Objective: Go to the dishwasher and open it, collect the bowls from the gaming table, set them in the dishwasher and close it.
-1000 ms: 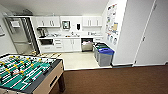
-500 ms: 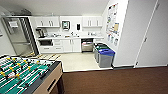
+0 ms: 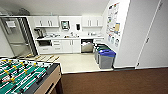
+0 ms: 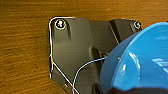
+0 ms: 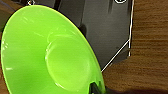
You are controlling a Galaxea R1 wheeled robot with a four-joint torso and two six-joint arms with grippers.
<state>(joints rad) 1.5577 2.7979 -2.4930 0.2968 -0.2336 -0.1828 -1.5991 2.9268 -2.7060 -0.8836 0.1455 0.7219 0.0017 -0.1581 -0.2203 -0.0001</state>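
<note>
From our head camera we see the kitchenette across the brown floor (image 3: pixel 112 82), the dishwasher (image 3: pixel 87 46) far off under the counter with its front hard to read, and the foosball table (image 3: pixel 23 76) cut off at the near corner. At the wrists, the blue bowl (image 4: pixel 140 60) and the green bowl (image 5: pixel 47 52) loom large, each cut off, and we cannot tell how either gripper's fingers stand.

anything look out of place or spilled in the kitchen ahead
Nothing looks spilled. The dishwasher under the counter looks open, its dark inside showing. The blue bowl and green bowl show close up, tilted, in the wrist views.
</note>
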